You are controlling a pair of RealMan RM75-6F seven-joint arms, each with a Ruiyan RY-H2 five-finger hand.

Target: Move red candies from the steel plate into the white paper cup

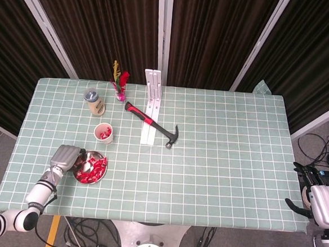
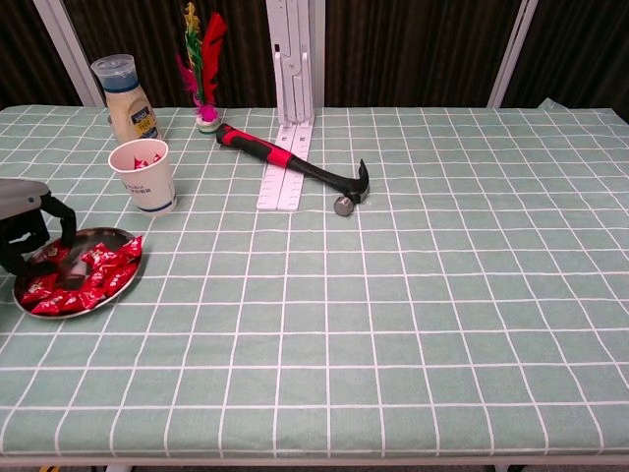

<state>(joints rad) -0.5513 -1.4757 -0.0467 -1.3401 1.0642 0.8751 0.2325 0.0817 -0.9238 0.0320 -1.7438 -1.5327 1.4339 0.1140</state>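
The steel plate (image 1: 100, 174) (image 2: 116, 287) sits near the table's front left corner with a heap of red candies (image 1: 93, 168) (image 2: 86, 272) on it. Just behind it stands the white paper cup (image 1: 104, 133) (image 2: 145, 177), with red candy showing inside. My left hand (image 1: 67, 158) (image 2: 28, 234) hangs over the plate's left side, its dark fingers (image 2: 65, 234) curved down and apart, tips touching the candies; I see no candy held. My right hand (image 1: 316, 197) hangs off the table's right edge with its fingers spread and nothing in it.
A red-and-black hammer (image 1: 152, 123) (image 2: 295, 165) lies across a white bracket (image 1: 151, 103) (image 2: 287, 147) at mid-table. Behind the cup are a sauce bottle (image 1: 93, 102) (image 2: 126, 97) and a feather shuttlecock (image 1: 120, 83) (image 2: 202, 69).
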